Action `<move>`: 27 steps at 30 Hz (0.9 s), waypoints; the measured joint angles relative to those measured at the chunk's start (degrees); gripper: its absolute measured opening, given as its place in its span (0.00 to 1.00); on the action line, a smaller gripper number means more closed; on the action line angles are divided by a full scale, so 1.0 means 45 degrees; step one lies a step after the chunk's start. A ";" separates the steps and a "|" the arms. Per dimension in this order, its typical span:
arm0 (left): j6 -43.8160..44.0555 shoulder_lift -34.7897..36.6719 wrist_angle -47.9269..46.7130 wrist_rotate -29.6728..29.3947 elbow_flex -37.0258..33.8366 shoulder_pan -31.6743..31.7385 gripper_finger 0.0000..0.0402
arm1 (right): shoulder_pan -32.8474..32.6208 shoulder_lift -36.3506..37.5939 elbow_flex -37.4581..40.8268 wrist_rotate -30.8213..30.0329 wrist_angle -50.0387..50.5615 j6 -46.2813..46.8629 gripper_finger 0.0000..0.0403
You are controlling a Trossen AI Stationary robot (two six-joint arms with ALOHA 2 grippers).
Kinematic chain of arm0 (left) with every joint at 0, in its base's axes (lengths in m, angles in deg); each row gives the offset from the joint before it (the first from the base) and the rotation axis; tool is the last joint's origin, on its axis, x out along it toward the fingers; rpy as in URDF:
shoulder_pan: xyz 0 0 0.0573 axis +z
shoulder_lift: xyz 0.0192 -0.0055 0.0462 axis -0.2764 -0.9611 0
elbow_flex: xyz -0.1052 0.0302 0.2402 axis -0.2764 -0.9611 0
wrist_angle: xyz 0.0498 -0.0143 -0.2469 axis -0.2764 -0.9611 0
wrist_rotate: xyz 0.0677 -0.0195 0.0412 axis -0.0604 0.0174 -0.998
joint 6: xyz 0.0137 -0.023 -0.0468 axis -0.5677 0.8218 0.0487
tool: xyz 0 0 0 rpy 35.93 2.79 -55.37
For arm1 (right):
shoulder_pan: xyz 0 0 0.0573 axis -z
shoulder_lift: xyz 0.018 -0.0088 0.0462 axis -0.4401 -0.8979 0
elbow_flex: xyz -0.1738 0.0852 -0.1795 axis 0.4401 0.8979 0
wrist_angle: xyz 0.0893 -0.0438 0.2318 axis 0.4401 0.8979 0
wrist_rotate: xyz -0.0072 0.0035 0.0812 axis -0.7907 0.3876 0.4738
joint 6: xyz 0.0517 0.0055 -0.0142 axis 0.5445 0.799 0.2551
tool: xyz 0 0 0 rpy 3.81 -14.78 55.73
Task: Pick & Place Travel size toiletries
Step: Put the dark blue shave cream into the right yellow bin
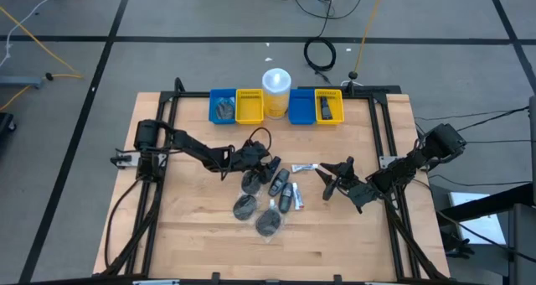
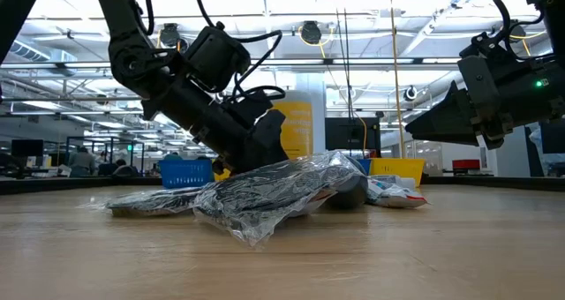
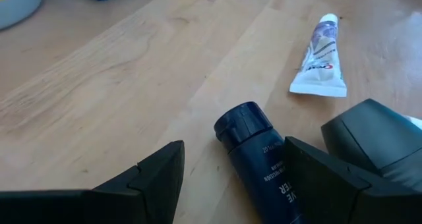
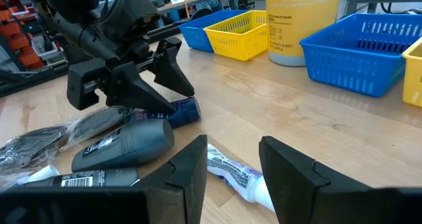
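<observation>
The toiletries lie in a cluster at mid-table: dark discs in clear wrap [image 1: 270,222], dark bottles [image 1: 289,197] and two white tubes [image 1: 306,168]. My left gripper [image 1: 270,164] is low at the cluster's far-left side and open. In the left wrist view its fingers stand on either side of a dark blue bottle [image 3: 260,161] lying on its side, cap [image 3: 242,123] pointing away. I cannot see them touching it. My right gripper [image 1: 332,181] hovers open just right of the tubes [image 4: 234,178], fingers pointing at the cluster.
Along the table's far edge stand a blue bin [image 1: 223,106], a yellow bin [image 1: 249,106], a tall white-lidded yellow cup [image 1: 276,85], another blue bin [image 1: 301,106] and another yellow bin [image 1: 329,106]. Bare wood lies near the front edge. A black frame borders both table sides.
</observation>
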 joint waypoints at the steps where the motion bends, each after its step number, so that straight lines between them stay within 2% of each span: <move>1: 0.0003 0.0000 -0.0046 -0.0098 0.0000 0.0001 0.64 | 0.0000 0.0000 0.0000 0.0000 0.0000 0.0000 0.32; 4: -0.0029 0.0117 -0.0302 -0.0535 0.0000 0.0113 0.64 | 0.0000 0.0000 -0.0005 0.0000 0.0000 0.0005 0.32; 13: -0.0069 0.1706 -0.1852 -0.0531 -0.0010 0.0318 0.64 | 0.0000 0.0005 -0.0005 0.0000 0.0005 0.0112 0.32; 21: 0.0861 0.1107 -0.1849 -0.0587 -0.0015 0.0236 0.64 | 0.0000 0.0005 -0.0005 0.0005 0.0010 0.0092 0.32; 27: 0.1297 0.0238 -0.0459 -0.0294 -0.0005 0.0282 0.64 | 0.0000 0.0005 -0.0005 0.0005 0.0005 0.0136 0.32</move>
